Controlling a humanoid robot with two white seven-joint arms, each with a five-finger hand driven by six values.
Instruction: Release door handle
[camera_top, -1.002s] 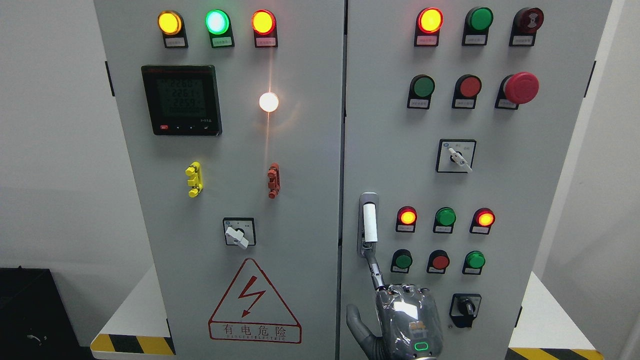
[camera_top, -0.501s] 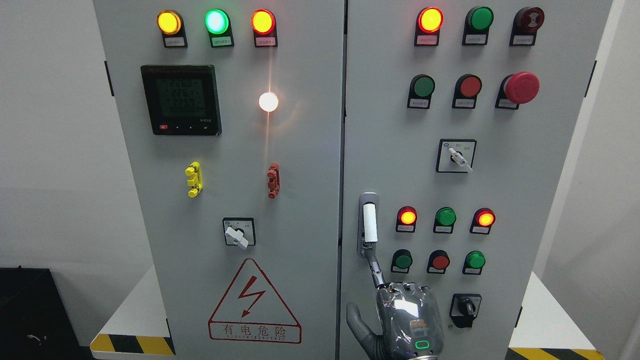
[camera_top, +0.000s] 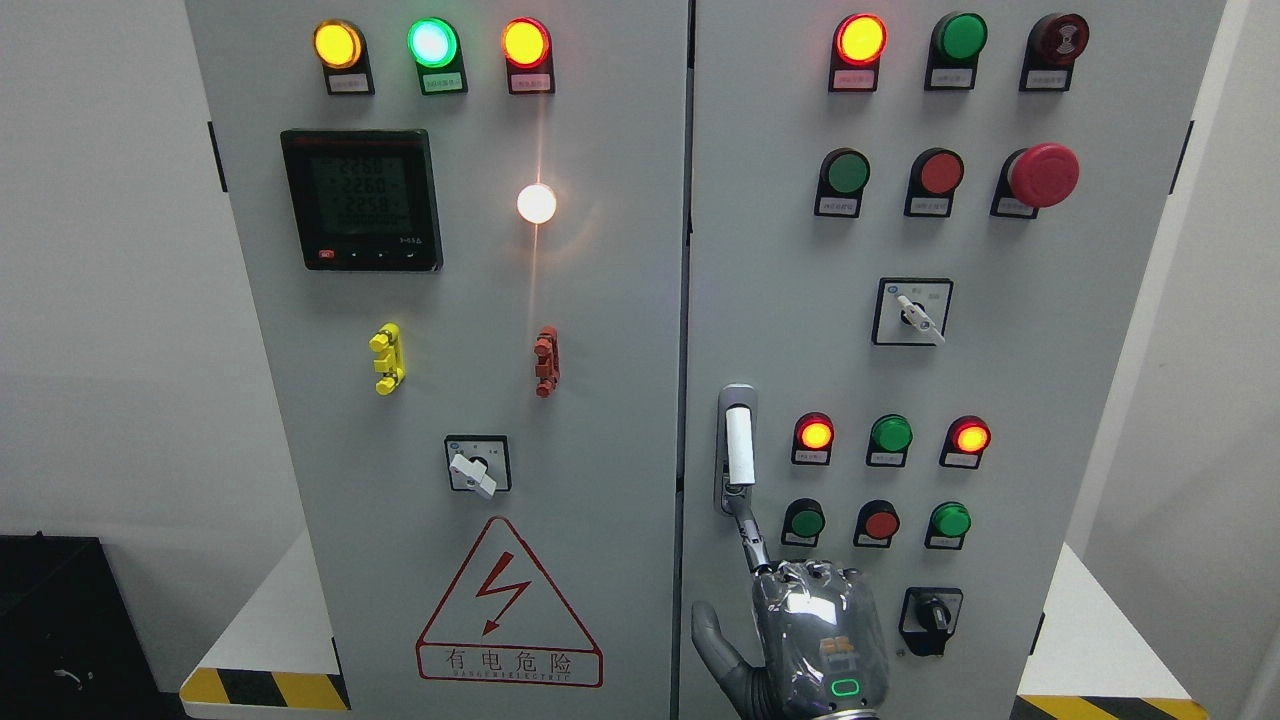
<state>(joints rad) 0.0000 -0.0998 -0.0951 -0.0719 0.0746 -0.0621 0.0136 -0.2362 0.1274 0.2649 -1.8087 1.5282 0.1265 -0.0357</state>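
Observation:
The door handle (camera_top: 738, 447) is a white upright lever in a metal plate on the left edge of the right cabinet door (camera_top: 1000, 370). My right hand (camera_top: 760, 575) comes up from the bottom edge just below it, its back towards me. Its index finger (camera_top: 748, 530) points straight up and its tip touches the lower end of the handle. The thumb (camera_top: 708, 635) sticks out to the left, away from the handle. The other fingers are folded behind the knuckles. Nothing is grasped. The left arm does not show.
Both cabinet doors stand closed, meeting at a seam (camera_top: 688, 300). Lit lamps, push buttons, a red mushroom button (camera_top: 1043, 174) and rotary switches (camera_top: 918, 315) cover the right door. A meter (camera_top: 362, 199) and a warning triangle (camera_top: 508, 605) sit on the left door.
Almost nothing has moved. My right hand has shifted very slightly and the index finger stays at the handle's lower end.

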